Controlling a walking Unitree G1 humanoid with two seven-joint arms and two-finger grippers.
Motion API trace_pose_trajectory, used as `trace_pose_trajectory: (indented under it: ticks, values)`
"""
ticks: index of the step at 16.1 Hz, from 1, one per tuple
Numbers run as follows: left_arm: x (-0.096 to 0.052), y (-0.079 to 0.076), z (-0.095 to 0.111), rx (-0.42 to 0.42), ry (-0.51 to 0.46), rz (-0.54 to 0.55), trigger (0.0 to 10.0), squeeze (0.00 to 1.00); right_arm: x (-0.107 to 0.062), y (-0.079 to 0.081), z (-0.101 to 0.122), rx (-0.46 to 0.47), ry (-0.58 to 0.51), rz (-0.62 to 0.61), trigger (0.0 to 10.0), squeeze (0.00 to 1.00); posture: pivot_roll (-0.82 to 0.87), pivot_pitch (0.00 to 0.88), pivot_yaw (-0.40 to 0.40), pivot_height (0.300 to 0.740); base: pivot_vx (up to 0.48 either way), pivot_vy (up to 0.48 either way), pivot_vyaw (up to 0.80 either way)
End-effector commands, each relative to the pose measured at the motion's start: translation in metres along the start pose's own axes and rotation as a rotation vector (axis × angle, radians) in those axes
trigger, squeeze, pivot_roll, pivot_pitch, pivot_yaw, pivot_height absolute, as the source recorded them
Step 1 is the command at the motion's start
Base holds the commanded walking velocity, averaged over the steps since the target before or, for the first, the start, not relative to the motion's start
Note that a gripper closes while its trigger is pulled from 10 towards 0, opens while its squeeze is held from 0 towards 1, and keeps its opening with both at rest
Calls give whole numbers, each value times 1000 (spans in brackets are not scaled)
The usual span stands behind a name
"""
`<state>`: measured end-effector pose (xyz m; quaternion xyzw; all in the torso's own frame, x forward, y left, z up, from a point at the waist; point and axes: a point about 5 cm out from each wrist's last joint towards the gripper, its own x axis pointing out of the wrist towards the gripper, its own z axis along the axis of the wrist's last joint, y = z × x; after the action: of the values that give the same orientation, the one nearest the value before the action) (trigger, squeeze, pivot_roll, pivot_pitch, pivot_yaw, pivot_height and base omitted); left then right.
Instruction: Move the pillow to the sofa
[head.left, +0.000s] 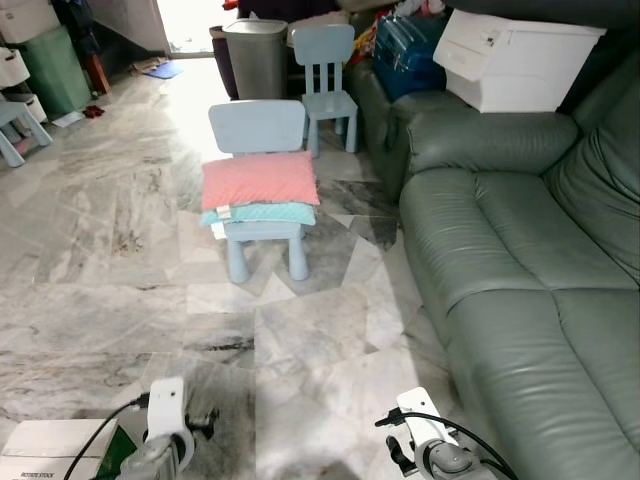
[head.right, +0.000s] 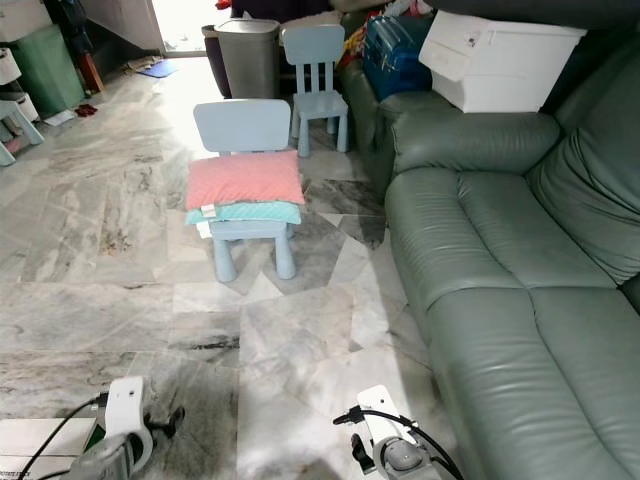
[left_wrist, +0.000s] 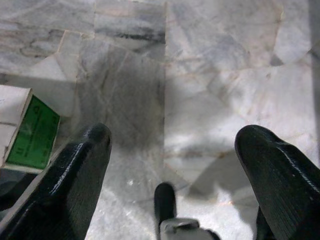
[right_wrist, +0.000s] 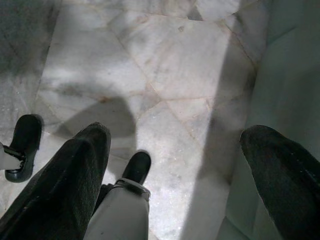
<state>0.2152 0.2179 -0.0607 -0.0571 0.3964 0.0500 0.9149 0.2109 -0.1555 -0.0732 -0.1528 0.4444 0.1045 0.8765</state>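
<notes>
Two pillows lie stacked on the seat of a small pale-blue chair (head.left: 258, 190) that stands on the marble floor (head.left: 120, 260): a pink pillow (head.left: 260, 180) on top and a teal pillow (head.left: 262, 213) under it, both resting against the chair's backrest. Taking this chair as the landmark, the grey-green sofa (head.left: 520, 270) stands to its right, near but apart, with a strip of floor between them. Behind the chair stands a second small blue chair (head.left: 327, 85), and just left of that one a grey bin (head.left: 256, 55). To the right of the second chair, beyond the sofa's arm, sits a white storage box (head.left: 515, 55), tilted, with a blue case (head.left: 405, 50) just beside it. Far to the left of the landmark chair stands a green container (head.left: 55, 65).

Well in front of the chair, low down, both arms hang over the floor. The left pincer (left_wrist: 172, 150) has its two black fingers (left_wrist: 80, 170) spread wide apart with nothing between them, above grey marble; a green-and-white box (left_wrist: 27, 130) lies on the floor near it. The right pincer (right_wrist: 175, 155) is likewise spread open and holds nothing, hanging over the floor close to the sofa's front edge (right_wrist: 285, 75).
</notes>
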Motion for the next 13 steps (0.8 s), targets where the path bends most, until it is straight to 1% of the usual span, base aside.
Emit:
trace_pose_trajectory:
  ticks: [1,2,3,4,5,7,8,9,10,11,12,13]
  values:
    - [0,3,4,-11,-14,9,10000,0,0,-1,1,13,-11,-5,10000,0,-108,0,26,740,0,0,0]
    - [1,2,7,-21,-25,0,10000,0,0,-2,2,3,-19,-9,10000,0,-110,0,26,740,0,0,0]
    - [2,2,13,-52,-52,-5,10000,0,0,-3,6,-20,-43,-16,10000,0,-111,0,27,740,0,0,0]
    - [3,1,22,-97,-89,-21,10000,0,0,-6,12,-13,-77,-29,10000,0,-113,0,28,740,0,0,0]
    - [3,-1,35,-71,-152,-30,10000,0,0,-11,24,-5,-138,-54,10000,0,-114,0,29,740,0,0,0]
    - [2,-10,82,-28,-365,-116,10000,0,-3,-23,66,58,-340,-77,10000,0,-120,2,29,740,0,0,0]
    - [-3,-15,106,16,-488,-146,10000,0,-8,-34,83,79,-456,-77,10000,0,-120,2,29,740,0,0,0]
    - [-13,-19,122,86,-613,-162,10000,0,-24,-65,93,120,-612,-85,10000,0,-126,11,29,740,0,0,0]
    - [-17,-19,126,102,-653,-159,10000,0,-31,-75,97,133,-673,-88,10000,0,-126,11,29,740,0,0,0]
    - [-26,-19,127,98,-711,-172,10000,0,-48,-86,106,157,-769,-104,10000,0,-128,19,28,740,0,0,0]
    - [-39,-17,121,103,-748,-207,10000,0,-65,-87,107,166,-834,-116,10000,0,-134,26,29,740,0,0,0]
    - [-52,-16,112,116,-761,-230,10000,0,-78,-84,101,187,-865,-122,10000,0,-135,35,29,740,0,0,0]
